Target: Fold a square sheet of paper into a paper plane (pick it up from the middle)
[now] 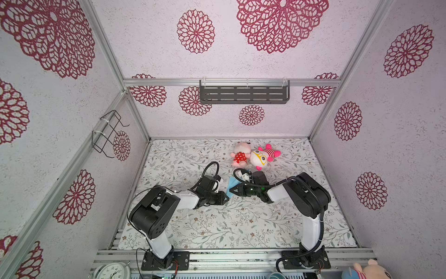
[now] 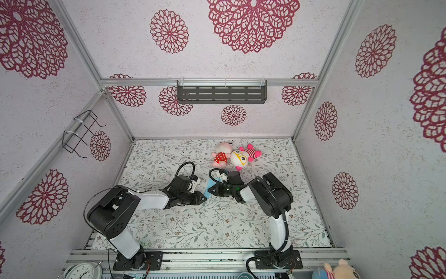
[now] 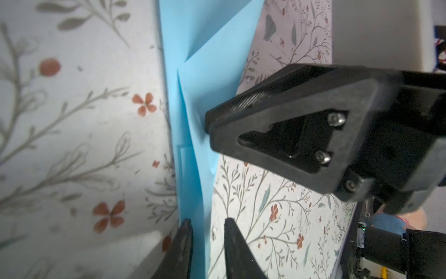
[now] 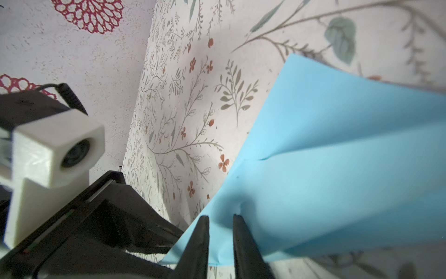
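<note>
Across the cell floor in both top views spreads a flat table with a white cover printed in grey twigs and small red flowers (image 1: 217, 224). Two black-and-white robot arms reach in from 6 o'clock, the left arm (image 1: 154, 212) and the right arm (image 1: 306, 193), and their tips nearly meet just 12 o'clock-ward of the table's middle. Two pink plush toys, one in a red spotted dress (image 1: 240, 157) and one in a striped top with yellow glasses (image 1: 261, 155), lie touching each other toward 12 o'clock.

A thin light-blue sheet of paper (image 1: 232, 184), already creased into overlapping folded layers, sits between the arm tips, at about 7 o'clock from the toys. The left wrist view shows it edge-on, standing rather than lying flat (image 3: 200, 96).

The right gripper (image 4: 220, 216), at 3 o'clock of the paper, has its jaws part open, and the paper runs between its black fingers. The left gripper (image 3: 207, 222), at 7 o'clock of the paper, has its jaws spread, with the paper's edge running loose between them.
</note>
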Robot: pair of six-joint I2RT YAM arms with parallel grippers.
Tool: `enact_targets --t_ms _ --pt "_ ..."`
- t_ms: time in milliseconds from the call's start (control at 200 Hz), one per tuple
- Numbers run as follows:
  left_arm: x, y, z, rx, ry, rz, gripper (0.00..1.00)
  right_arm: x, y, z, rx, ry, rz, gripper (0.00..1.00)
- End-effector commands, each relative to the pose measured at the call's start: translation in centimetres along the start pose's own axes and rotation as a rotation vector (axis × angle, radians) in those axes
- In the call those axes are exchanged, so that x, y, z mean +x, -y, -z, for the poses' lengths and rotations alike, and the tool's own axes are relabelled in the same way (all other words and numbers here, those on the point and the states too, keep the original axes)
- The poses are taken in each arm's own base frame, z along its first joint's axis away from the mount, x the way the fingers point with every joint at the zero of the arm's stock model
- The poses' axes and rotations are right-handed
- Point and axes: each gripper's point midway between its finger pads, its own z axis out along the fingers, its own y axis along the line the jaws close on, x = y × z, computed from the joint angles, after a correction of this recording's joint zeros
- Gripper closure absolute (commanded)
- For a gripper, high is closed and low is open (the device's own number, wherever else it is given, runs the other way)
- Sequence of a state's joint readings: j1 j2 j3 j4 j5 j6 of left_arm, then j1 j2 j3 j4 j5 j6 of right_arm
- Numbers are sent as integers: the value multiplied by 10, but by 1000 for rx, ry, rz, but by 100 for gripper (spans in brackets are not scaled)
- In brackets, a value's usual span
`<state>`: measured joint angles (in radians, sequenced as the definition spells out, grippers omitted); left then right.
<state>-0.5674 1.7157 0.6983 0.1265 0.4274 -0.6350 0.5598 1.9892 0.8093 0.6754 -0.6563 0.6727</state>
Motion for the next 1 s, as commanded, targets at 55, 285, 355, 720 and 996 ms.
enact_targets --t_ms 55,285,355,720,996 --pt "7 -3 17 -35 -27 132 70 19 16 0 69 -69 -20 77" --pt "-14 7 25 -21 44 144 71 19 15 -1 73 -70 -6 77" --pt "-14 6 20 -20 31 150 74 20 15 -2 72 -73 -7 77" --pt "-8 -1 4 -26 -27 169 84 20 13 -2 70 -75 -4 77" --pt "4 -11 2 -60 -57 179 89 22 13 -3 71 -79 -5 77"
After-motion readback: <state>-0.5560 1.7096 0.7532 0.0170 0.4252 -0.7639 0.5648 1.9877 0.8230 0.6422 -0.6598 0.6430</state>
